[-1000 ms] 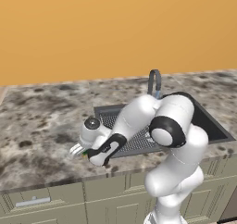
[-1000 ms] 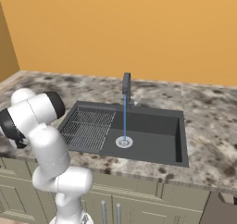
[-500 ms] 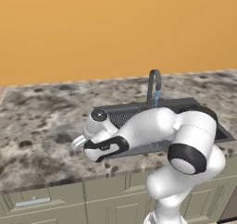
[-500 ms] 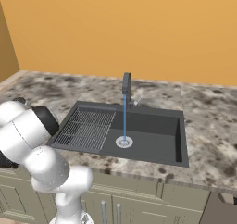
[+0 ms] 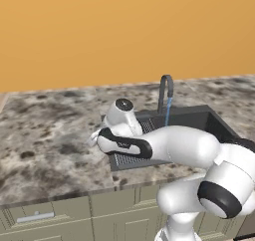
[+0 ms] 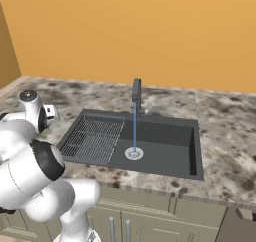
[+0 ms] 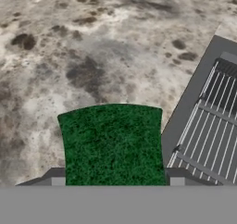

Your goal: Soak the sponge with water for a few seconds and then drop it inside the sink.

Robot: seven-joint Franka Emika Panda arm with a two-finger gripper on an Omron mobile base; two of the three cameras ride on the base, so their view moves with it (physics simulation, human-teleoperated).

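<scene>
The gripper (image 7: 115, 181) had its jaws closed on the sponge (image 7: 113, 144), held over the granite counter (image 7: 69, 56) beside the sink's (image 6: 197, 151) ribbed drainboard (image 7: 208, 130). Water (image 6: 134, 126) ran from the faucet (image 6: 136, 90) down to the drain (image 6: 133, 153).

Mottled grey-brown stone surface (image 6: 220, 131) runs along an orange wall, w/ pale green cabinet fronts below. Dark grey sink (image 6: 197, 151) is set into it: ribbed drainboard (image 6: 95, 136) on the left, recessed basin w/ round silver drain (image 6: 134, 153) on the right, curved grey faucet (image 5: 166, 88) at the back edge. Thin blue stream of water (image 6: 135, 128) falls straight onto the drain. Hand view: bare speckled stone just beside the sink rim.
</scene>
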